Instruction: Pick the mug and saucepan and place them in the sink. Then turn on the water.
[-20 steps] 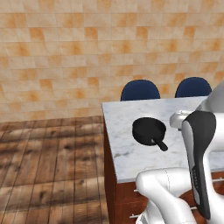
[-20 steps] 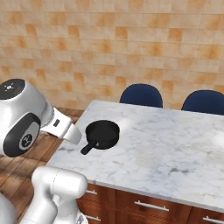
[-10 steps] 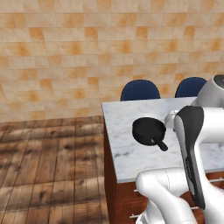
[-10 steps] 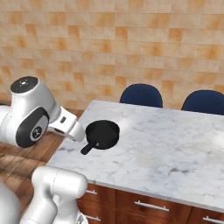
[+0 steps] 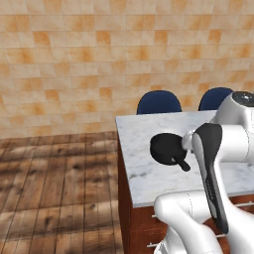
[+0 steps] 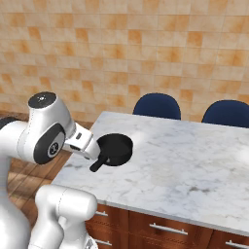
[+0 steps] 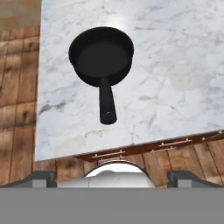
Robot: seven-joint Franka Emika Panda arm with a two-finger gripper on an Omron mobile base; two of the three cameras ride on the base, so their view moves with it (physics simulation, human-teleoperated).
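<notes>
On the left of the hand view runs the wood floor (image 7: 17,87), then the edge of the white marble counter (image 7: 175,65). The saucepan (image 7: 101,54) sits near that edge, upright and empty, alone on the stone. Its short thick handle (image 7: 106,101) runs straight back from the bowl toward the camera, so the pan's long axis lies almost in line with the way the hand looks.

The gripper (image 7: 112,177) hangs above and short of the counter's front edge, well apart from the pan. Its two finger tips (image 7: 41,178) stand at the far corners of the view, as wide as they go, with nothing between them.

The handle end is the part nearest the gripper, and the handle sits about midway between the two tips. I judge the next move to be a reach forward and down along that line, the jaws straddling the handle across its width.

In the right base view the saucepan (image 6: 114,149) lies just beyond the arm's wrist.
</notes>
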